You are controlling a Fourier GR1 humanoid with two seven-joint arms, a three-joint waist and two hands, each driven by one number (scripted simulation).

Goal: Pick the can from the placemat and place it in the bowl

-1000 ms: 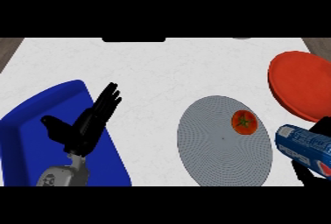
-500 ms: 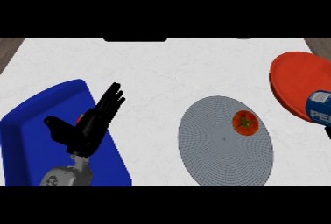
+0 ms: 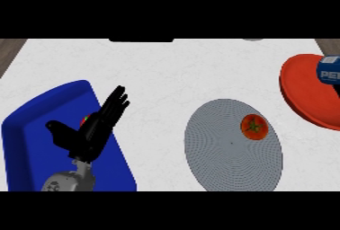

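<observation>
1. Head view: the can [image 3: 330, 69] is blue with white letters on its side, of which only "PE" shows. It sits at the right edge of the view and is cut off by that edge.
2. The can shows over the far right part of the red bowl [image 3: 306, 96]. Whether it touches the bowl cannot be told.
3. Only a black bit of the right hand shows at that edge, just below the can, so its state cannot be told.
4. The red bowl is shallow and wide, and the right edge of the view cuts it off. Nothing but the can and that bit of the right hand shows against it.
5. Left of the bowl and nearer the robot lies the round grey placemat [image 3: 225, 157], flat on the white counter [image 3: 166, 76]. It carries a tomato [image 3: 254, 126] with a green stem near its right rim.
6. Well apart to the left is a blue tray [image 3: 26, 148] with a raised rim.
7. The left hand [image 3: 90, 134] hovers over the tray, open, fingers straight and pointing away from the robot, thumb spread to the left.
8. A small red and green thing [image 3: 84, 120] peeks out behind the hand; what it is cannot be told.
</observation>
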